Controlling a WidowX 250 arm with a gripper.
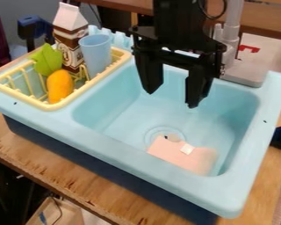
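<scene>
My gripper hangs above the back half of the light blue toy sink, its two fingers spread wide with nothing between them. Below it and slightly to the right, a flat pink piece with a small white patch lies on the basin floor, partly over the round drain. The gripper does not touch it. To the left, a yellow rack holds an orange, mango-like toy, a green leafy toy, a brown-and-white carton and a blue cup.
A grey faucet rises at the sink's back right, just beside the gripper. The basin's raised walls surround the pink piece. The sink stands on a wooden table, and a dark blue object is at the right edge.
</scene>
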